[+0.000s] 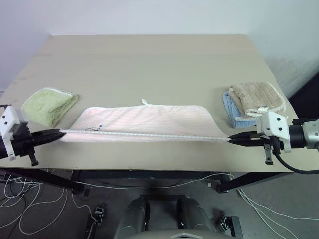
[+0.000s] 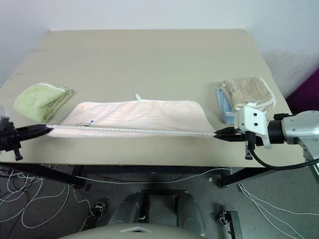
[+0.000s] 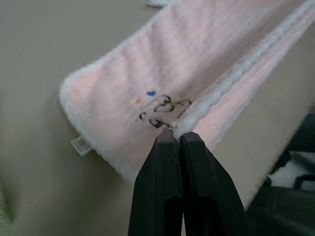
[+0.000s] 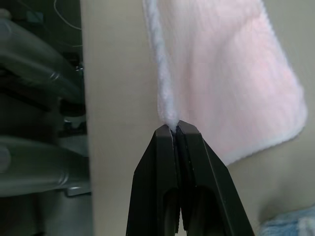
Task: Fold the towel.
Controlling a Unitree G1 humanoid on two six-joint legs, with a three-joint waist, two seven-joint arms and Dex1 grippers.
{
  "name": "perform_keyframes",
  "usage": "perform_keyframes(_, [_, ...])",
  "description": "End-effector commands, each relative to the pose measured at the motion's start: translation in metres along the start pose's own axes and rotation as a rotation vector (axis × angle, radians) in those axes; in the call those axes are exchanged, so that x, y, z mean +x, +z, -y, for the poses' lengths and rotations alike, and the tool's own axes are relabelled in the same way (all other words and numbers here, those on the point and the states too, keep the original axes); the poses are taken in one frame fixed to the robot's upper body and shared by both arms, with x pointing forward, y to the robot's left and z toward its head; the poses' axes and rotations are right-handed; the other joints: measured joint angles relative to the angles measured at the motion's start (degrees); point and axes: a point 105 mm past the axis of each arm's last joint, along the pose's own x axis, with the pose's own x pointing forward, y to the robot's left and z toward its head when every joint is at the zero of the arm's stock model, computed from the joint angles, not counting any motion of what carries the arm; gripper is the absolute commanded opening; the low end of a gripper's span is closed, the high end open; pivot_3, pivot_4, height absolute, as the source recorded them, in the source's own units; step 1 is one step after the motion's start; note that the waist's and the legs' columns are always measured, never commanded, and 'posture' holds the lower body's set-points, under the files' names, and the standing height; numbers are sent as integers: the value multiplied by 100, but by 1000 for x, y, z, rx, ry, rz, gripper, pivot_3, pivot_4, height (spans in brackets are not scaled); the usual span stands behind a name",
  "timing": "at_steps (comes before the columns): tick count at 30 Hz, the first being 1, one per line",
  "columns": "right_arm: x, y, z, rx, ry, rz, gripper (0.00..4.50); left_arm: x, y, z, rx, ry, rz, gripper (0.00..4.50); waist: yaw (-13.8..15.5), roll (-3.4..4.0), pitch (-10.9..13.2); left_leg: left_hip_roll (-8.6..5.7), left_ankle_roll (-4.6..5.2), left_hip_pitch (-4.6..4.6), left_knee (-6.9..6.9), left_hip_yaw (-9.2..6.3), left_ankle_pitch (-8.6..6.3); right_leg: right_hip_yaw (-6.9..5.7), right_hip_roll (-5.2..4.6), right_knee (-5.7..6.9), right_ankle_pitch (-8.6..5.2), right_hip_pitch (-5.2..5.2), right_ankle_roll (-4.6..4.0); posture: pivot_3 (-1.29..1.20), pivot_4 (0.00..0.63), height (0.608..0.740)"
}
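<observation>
Pink towel [image 1: 144,119] spread on table [image 1: 149,59] near its front edge, left gripper [image 1: 59,133] and right gripper [image 1: 233,140] clamped on towel's near corners, green towel [image 1: 49,104] left of pink towel.

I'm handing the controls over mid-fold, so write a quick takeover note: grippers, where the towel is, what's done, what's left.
Left gripper: shut on the towel's near left corner.
Right gripper: shut on its near right corner.
The towel lies on the table, its near white-trimmed edge stretched taut between the grippers; its loop tag is at the far edge.
Done: both corners gripped, the near edge raised.
Left: carry that edge over to the far edge, release, and flatten.
</observation>
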Motion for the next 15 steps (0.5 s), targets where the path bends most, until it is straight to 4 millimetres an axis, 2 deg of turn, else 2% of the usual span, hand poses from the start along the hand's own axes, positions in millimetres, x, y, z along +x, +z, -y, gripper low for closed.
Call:
perform_keyframes(1, [-7,6,1,-18,-8,-9,45,-10,5,-3,36,40,-14,0,9,0,0,0,0,0,0,0,0,1,-1,0,0,1,0,0,150,740])
perform_keyframes(3, [-3,5,4,-20,-15,-3,45,-7,5,-6,43,56,-11,0,15,0,0,0,0,0,0,0,0,1,-2,-2,0,2,0,0,150,740])
perform_keyframes(7, [7,5,20,-45,-50,1,45,2,6,-24,85,140,-3,0,18,0,0,0,-1,0,2,-2,0,-2,-3,-3,0,3,0,0,150,740])
perform_keyframes(15, [29,-1,75,-110,-190,-15,45,30,12,-58,181,252,24,0,8,-1,0,-3,-2,-3,3,2,0,-5,4,4,1,-9,1,0,150,740])
